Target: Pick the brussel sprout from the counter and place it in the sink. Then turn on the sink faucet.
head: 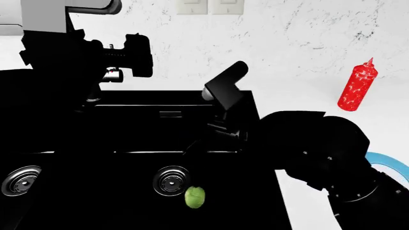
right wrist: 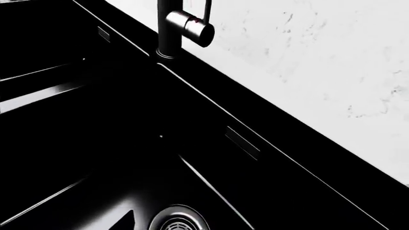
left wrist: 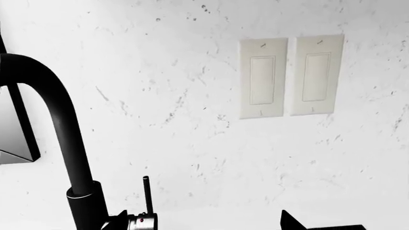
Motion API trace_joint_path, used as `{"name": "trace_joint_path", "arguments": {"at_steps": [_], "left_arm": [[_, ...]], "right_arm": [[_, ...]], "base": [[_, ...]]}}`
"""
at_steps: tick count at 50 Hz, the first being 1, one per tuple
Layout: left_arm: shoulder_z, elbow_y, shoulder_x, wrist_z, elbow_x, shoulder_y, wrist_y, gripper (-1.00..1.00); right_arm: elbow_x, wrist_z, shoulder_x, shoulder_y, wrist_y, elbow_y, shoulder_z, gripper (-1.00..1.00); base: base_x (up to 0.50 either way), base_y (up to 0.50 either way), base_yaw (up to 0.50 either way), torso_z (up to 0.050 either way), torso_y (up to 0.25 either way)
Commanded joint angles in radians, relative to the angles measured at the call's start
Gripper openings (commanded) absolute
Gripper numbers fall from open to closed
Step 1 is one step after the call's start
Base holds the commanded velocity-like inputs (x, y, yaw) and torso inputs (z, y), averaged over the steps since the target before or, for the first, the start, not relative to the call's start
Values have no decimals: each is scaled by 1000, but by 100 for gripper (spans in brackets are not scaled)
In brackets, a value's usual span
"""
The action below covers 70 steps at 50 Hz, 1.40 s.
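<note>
The brussel sprout (head: 195, 197) lies in the black sink (head: 160, 124), just beside a round metal drain (head: 170, 180), with nothing touching it. My left gripper (left wrist: 204, 225) is open and raised at the sink faucet (left wrist: 64, 134). The faucet's chrome handle (left wrist: 142, 221) and its thin lever (left wrist: 147, 194) stand just inside one fingertip (left wrist: 118, 221), and the other fingertip (left wrist: 290, 221) is far off. My right gripper (right wrist: 196, 225) hangs open and empty over the basin drain (right wrist: 176, 219). From there the faucet (right wrist: 167, 28) and its handle (right wrist: 190, 28) show at the sink's back rim.
A red squeeze bottle (head: 357, 86) stands on the white counter (head: 307, 96) at the right. A blue-rimmed plate (head: 391, 165) peeks out behind my right arm (head: 319, 143). Two wall switches (left wrist: 290, 76) sit on the backsplash behind the faucet. A second drain (head: 18, 180) shows in the left basin.
</note>
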Motion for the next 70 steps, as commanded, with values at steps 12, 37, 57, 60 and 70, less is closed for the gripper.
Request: {"name": "trace_joint_path", "arguments": {"at_steps": [12,37,57,60,70], "left_arm": [[132,-171,59,259,350,33,195,100],[285,-867,232,570,739,-57,596,100],[282,-984,238,634,765,-66,682,100],[281,-1014,241,643,774,-70,705,100],[292,-1213,301,729,825,-107,851,100]], "right_arm": [[67,88,44,68,20,-62,119,100],[214,262,110,86,63,-200,277,100],[299,410,263,83,74,-294,437,100],[325,427,279,80,76,-301,461,100],[389,475,304,73,83,-341,498,100]], "base": [[0,0,0,0,0],[0,0,0,0,0],[0,0,0,0,0],[0,0,0,0,0],[0,0,0,0,0]]}}
